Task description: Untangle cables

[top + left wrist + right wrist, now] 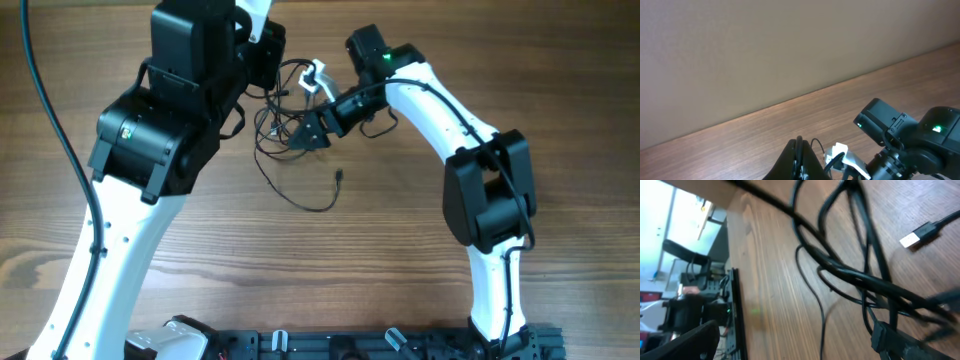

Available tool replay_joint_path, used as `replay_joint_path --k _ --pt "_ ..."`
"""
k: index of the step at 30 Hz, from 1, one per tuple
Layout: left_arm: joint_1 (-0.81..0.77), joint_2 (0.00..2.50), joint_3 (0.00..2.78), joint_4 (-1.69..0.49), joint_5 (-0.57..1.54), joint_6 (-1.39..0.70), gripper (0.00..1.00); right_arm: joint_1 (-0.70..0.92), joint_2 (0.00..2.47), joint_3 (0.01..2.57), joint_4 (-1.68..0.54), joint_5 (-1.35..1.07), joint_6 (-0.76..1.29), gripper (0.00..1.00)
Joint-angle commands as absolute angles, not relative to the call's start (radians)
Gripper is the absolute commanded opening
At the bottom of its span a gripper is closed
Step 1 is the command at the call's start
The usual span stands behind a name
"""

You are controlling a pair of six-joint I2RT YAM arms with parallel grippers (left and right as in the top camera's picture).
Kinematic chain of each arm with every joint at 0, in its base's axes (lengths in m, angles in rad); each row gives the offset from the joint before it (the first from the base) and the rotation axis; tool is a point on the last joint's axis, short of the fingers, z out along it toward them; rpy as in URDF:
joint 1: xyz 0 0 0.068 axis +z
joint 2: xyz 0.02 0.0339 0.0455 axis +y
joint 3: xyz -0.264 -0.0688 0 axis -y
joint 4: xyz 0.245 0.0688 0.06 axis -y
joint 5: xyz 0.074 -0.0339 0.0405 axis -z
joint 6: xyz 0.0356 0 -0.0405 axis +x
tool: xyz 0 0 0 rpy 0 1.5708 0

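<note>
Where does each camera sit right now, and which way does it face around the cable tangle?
Overhead: above the table, looking straight down at the cables; left arm and right arm both show.
Left wrist: high over the table, facing across the wood toward a plain wall; its own fingers, pressed together, show at the bottom.
Right wrist: close over the cables, the base rail at left; its own fingers are not clearly visible.
Shared: overhead and left wrist both show the right gripper's white camera bracket.

I am looking at black cables [850, 274] on a brown desk [400, 260] streaked with darker grain. A white plug [316, 78] is showing, and a green light [388, 56] is glowing on my white right arm [440, 110].
</note>
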State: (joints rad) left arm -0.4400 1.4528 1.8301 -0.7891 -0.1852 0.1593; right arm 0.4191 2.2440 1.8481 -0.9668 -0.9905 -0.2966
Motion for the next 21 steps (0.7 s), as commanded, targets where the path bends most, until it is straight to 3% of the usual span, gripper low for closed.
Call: replay_joint_path --k 1,21 --pt "-0.434 1.401 1.840 -0.785 -0.207 0.172 0.04 0.412 2.236 1.844 -0.911 -0.840 -0.120 0.99" --pt "-0.434 1.381 1.840 -0.778 -0.207 0.172 0.04 0.430 2.237 1.843 -0.751 -0.759 -0.102 0.99"
